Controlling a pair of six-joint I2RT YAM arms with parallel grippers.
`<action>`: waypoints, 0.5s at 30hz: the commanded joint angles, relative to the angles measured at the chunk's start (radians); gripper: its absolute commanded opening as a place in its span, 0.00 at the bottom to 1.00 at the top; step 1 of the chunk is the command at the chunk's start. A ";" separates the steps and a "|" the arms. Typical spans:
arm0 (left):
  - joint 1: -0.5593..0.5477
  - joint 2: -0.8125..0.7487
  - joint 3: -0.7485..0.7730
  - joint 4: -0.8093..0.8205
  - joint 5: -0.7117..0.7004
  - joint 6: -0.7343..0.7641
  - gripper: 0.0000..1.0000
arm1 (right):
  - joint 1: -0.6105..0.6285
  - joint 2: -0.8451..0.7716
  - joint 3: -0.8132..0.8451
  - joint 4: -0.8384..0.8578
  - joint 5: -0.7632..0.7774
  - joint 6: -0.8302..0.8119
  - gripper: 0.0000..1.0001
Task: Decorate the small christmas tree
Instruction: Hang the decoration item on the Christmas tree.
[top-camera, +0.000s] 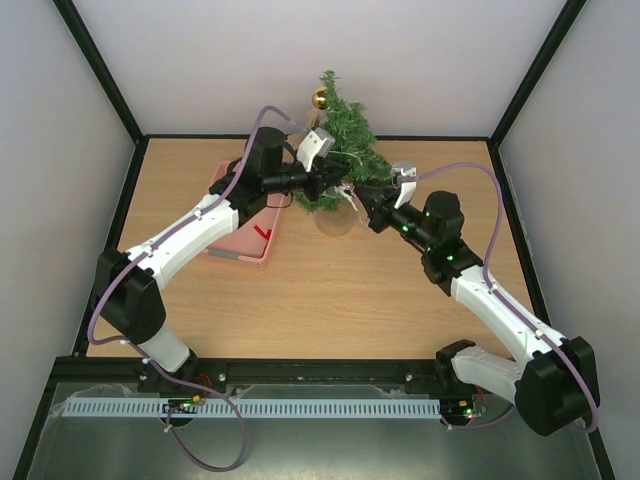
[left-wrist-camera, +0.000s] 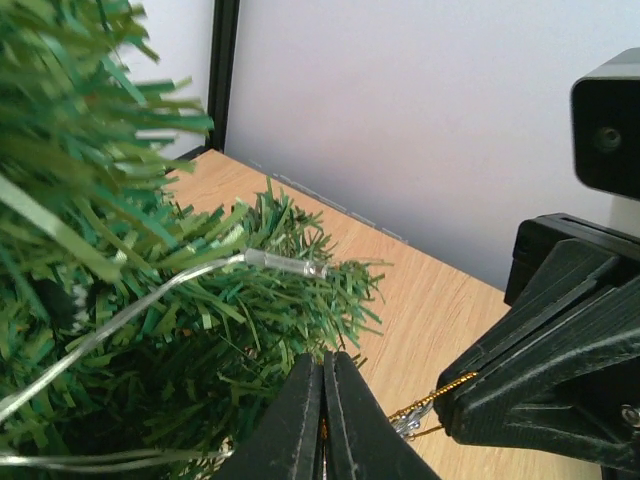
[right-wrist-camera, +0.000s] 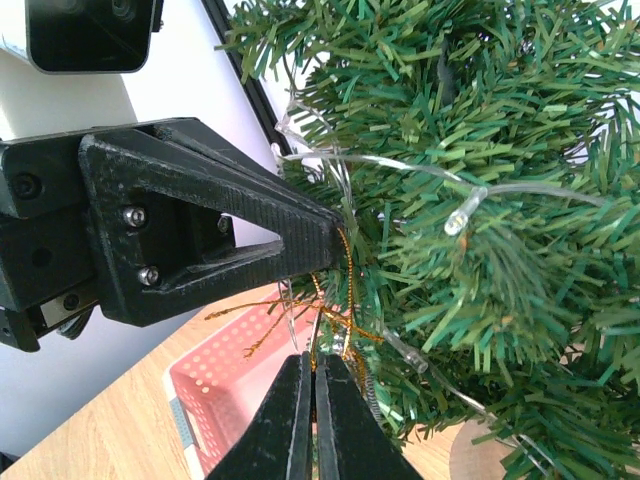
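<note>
Item: small christmas tree (top-camera: 345, 150), upright on far-centre tabletop (top-camera: 330, 300), long axis vertical. Left pincer (top-camera: 340, 183) clenched at its lower left branches; right pincer (top-camera: 362, 195) clenched just right of them. Gold thread (right-wrist-camera: 345, 270) strung between both tips, apparently nipped by each. Tree directly beyond; arms equally near.

No text can be read anywhere (no labels or numbers either).
</note>
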 joint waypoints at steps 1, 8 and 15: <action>0.004 0.018 0.037 -0.001 -0.039 0.031 0.02 | -0.002 0.017 0.032 0.048 0.018 -0.016 0.02; 0.005 0.001 0.031 -0.007 -0.058 0.036 0.02 | -0.002 0.040 0.035 0.059 0.025 -0.019 0.02; 0.005 -0.003 0.033 -0.019 -0.115 0.031 0.02 | -0.002 0.049 0.039 0.073 0.034 -0.014 0.02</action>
